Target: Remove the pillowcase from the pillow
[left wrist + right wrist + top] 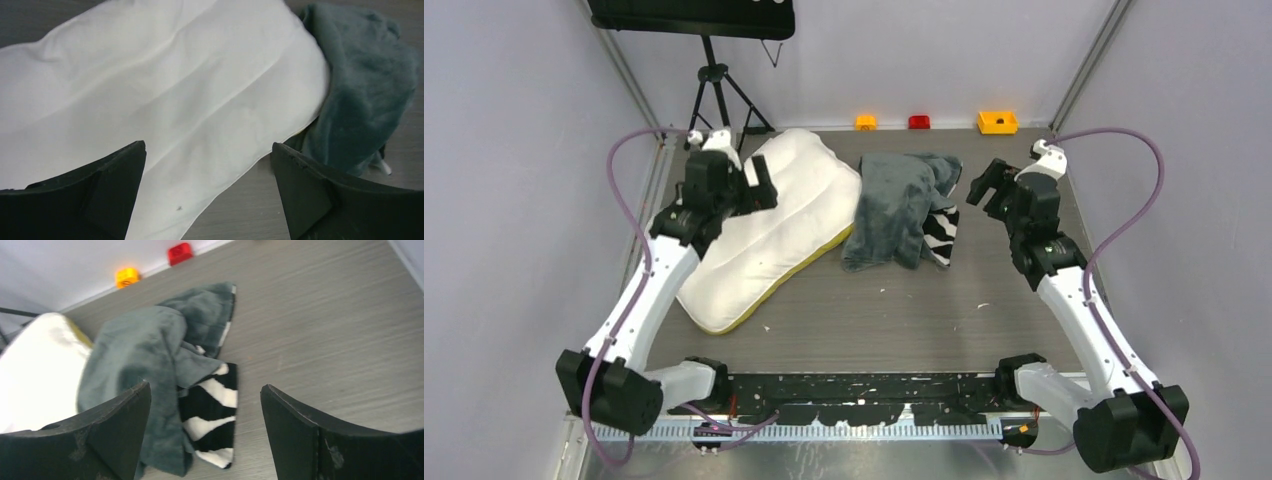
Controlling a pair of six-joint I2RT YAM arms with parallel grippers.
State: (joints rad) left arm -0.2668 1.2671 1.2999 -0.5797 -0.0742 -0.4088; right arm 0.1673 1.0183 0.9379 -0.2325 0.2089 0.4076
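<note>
Open room: bare grey wood-grain bench (904,310) across the near middle and right, and from the fabric out to the right edge. Far edge lined with small orange block (865,122), red block (919,122), yellow block (997,122). Black tripod (715,90) past the far-left corner.

Big soft white channel-stitched pillow (769,225) with yellow-olive edge band: diagonal on left half, near corner close to left edge. Fully outside the dark grey fuzzy plush pillowcase (894,205), crumpled mid-bench toward the far side, touching pillow's right edge, zebra-striped patch (941,235) exposed on its right.

Left claw (762,185): spread wide, empty, raised over pillow's far end, arm stretched along left edge. Right claw (984,183): spread wide, empty, above bare bench just right of the patch, aimed left at it.
</note>
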